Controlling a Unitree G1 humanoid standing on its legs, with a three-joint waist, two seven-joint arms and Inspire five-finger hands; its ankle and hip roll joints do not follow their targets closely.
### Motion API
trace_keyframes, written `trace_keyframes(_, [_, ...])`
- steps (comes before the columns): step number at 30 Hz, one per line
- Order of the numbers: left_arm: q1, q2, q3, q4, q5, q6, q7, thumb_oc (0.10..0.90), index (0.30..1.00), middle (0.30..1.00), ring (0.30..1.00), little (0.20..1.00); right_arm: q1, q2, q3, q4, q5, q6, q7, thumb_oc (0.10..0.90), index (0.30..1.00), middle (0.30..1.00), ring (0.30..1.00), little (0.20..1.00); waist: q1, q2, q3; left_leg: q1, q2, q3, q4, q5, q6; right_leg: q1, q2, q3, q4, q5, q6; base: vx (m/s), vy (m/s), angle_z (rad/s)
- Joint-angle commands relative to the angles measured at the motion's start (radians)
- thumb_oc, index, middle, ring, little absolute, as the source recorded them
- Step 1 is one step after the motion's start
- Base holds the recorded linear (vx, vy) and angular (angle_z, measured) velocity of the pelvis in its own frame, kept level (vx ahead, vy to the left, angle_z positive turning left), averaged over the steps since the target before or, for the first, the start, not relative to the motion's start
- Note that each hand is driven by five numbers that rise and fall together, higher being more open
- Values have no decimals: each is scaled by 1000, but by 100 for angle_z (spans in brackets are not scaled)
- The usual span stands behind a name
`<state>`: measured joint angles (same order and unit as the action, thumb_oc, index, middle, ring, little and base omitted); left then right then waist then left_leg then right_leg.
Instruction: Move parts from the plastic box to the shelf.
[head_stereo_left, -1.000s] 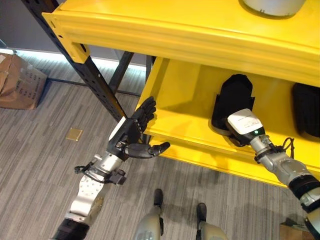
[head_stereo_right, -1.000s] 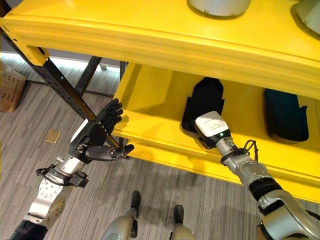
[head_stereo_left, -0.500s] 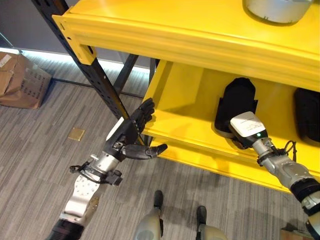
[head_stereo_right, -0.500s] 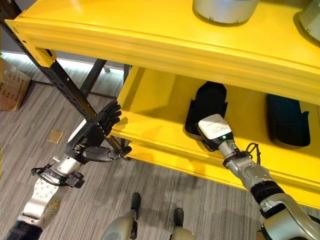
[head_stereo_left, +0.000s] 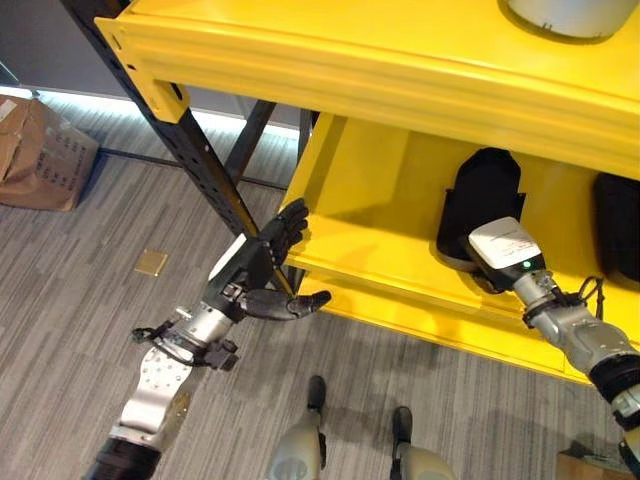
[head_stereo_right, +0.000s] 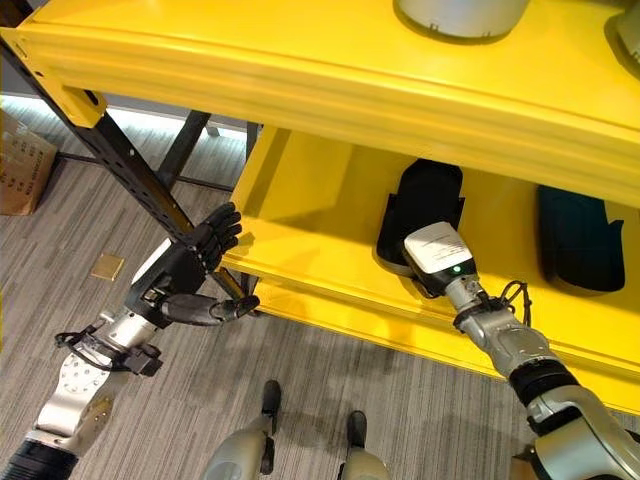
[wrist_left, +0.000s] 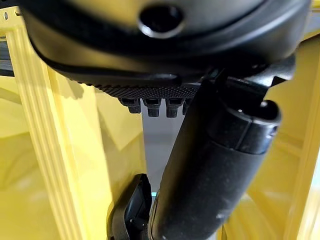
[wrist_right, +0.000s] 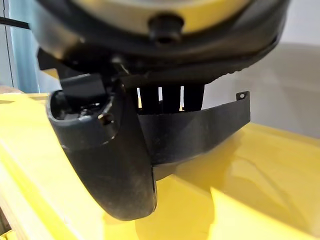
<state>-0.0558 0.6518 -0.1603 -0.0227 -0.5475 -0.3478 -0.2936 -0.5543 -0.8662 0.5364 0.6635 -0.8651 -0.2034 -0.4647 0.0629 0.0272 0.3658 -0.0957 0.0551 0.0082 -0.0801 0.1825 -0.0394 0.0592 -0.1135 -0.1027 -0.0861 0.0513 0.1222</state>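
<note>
Right hand at a black part on the yellow shelf's lower level

The yellow shelf (head_stereo_left: 380, 200) stands on dark posts over grey striped carpet (head_stereo_left: 80, 300), with a cardboard box (head_stereo_left: 40, 160) on the floor at the left. The right hand (wrist_right: 120, 150) reaches in to a black moulded part (head_stereo_right: 425, 205) lying on the lower level; its fingers extend over the part's curved edge, thumb alongside, and whether they pinch it cannot be told. The left hand (head_stereo_left: 262, 268) is spread, empty, beside the shelf's front corner.
</note>
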Motion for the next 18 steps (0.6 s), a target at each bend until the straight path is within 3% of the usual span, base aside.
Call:
trace_keyframes(1, [-36, 0, 51, -133, -65, -83, -4, 900, 1000, 1000, 1000, 1000, -76, -152, -36, 58, -18, 138, 27, 592, 569, 569, 569, 569, 4, -12, -40, 47, 15, 70, 103, -162, -24, -91, 45, -30, 172, -96, -44, 0, 0, 0])
trace_keyframes(2, [-30, 0, 55, -138, -70, -81, -8, 900, 1000, 1000, 1000, 1000, -65, -153, -44, 65, -10, 153, 39, 900, 1000, 1000, 1000, 1000, 3, -11, -40, 49, 16, 69, 103, -161, -24, -91, 45, -31, 174, -96, -44, 0, 0, 0])
trace_keyframes(11, [-9, -9, 55, -151, -69, -76, -21, 900, 1000, 1000, 1000, 1000, -21, -125, -69, 98, 21, 222, 74, 900, 1000, 1000, 1000, 1000, -2, -10, -48, 65, 20, 77, 102, -159, -27, -77, 43, -32, 173, -96, -45, 8, 3, 0])
trace_keyframes(18, [8, -15, 63, -163, -75, -59, -33, 900, 1000, 1000, 1000, 1000, 12, -117, -98, 103, 4, 221, 78, 900, 1000, 1000, 1000, 1000, -7, -8, -61, 82, 23, 82, 104, -162, -29, -64, 39, -33, 173, -97, -44, 37, 9, -3])
